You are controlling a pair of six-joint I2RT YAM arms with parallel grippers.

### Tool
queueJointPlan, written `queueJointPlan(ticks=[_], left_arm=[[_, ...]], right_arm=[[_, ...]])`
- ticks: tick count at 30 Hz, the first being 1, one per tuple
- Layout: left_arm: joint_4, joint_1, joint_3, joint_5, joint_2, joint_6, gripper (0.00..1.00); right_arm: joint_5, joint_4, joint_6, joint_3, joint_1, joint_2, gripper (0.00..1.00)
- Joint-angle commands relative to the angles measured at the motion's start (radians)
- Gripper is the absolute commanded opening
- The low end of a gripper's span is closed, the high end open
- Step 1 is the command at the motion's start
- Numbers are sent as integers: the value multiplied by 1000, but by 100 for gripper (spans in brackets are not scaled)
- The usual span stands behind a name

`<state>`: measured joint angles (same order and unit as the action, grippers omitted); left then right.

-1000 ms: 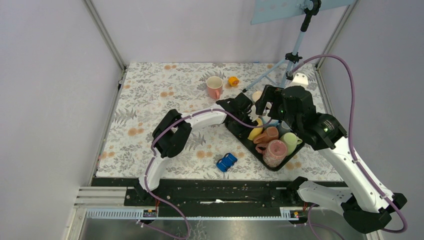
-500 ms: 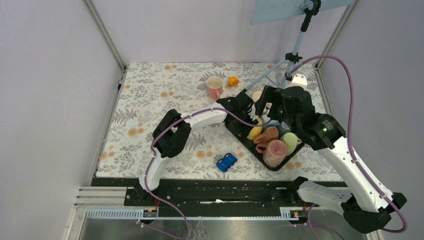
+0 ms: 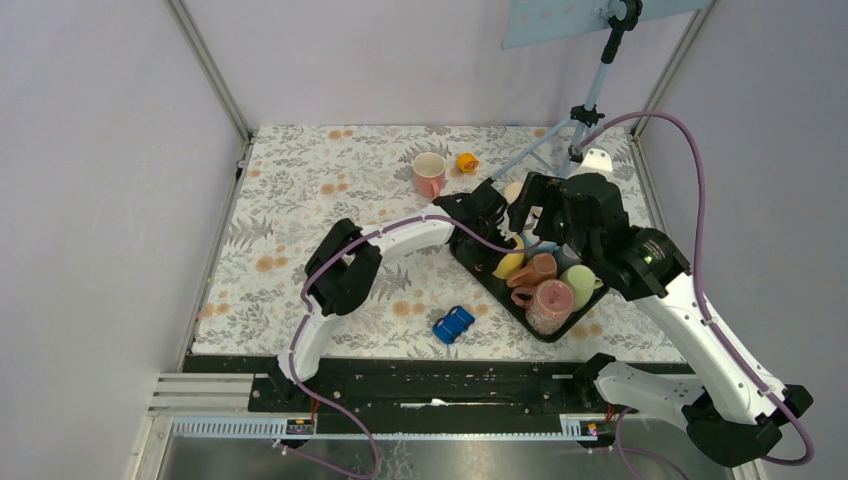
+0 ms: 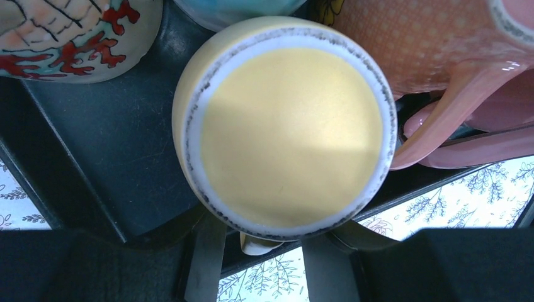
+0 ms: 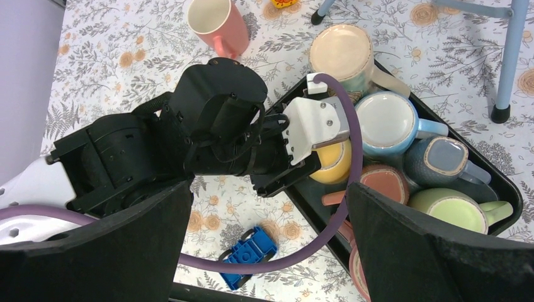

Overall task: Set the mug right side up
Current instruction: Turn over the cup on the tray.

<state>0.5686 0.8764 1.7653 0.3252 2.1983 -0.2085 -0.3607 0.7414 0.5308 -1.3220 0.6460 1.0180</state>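
Observation:
A yellow mug (image 4: 289, 132) stands upside down at the near left of the black tray (image 4: 113, 163), base up. It also shows in the top view (image 3: 509, 264) and in the right wrist view (image 5: 332, 163). My left gripper (image 4: 264, 236) is open low beside it. Its fingers (image 4: 204, 264) straddle the mug's handle (image 4: 261, 244) with a gap on each side. It also shows in the top view (image 3: 497, 240). My right gripper (image 5: 267, 189) is open and empty, hovering above the tray's far end (image 3: 530, 205).
The tray (image 3: 500, 296) holds several more upside-down mugs: cream (image 5: 343, 53), blue (image 5: 390, 123), grey-blue (image 5: 441, 160), green (image 5: 456, 214), terracotta (image 5: 381, 185). A pink mug (image 3: 429, 172) stands upright on the cloth. A blue toy car (image 3: 453, 324) lies near the front. A tripod (image 3: 580, 120) stands at the back right.
The right arm has stayed essentially still. The left gripper stays at the yellow mug.

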Motion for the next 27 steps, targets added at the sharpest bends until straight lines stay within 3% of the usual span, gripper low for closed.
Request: queueJointPlan(ticks=[1, 8, 18, 23, 25, 27], left_arm=[[-33, 4, 58, -20, -69, -17, 45], [-4, 5, 76, -25, -64, -32, 36], [2, 4, 85, -37, -56, -36, 34], [-15, 4, 81, -45, -40, -25, 14], [-18, 4, 79, -52, -39, -14, 0], [-34, 3, 63, -57, -53, 1, 0]], right_arm=[[7, -40, 12, 8, 6, -20, 100], [10, -40, 14, 9, 5, -17, 100], [16, -44, 15, 10, 4, -11, 100], [15, -43, 14, 14, 5, -12, 100], [16, -43, 14, 16, 5, -13, 100], [14, -46, 16, 19, 5, -15, 100]])
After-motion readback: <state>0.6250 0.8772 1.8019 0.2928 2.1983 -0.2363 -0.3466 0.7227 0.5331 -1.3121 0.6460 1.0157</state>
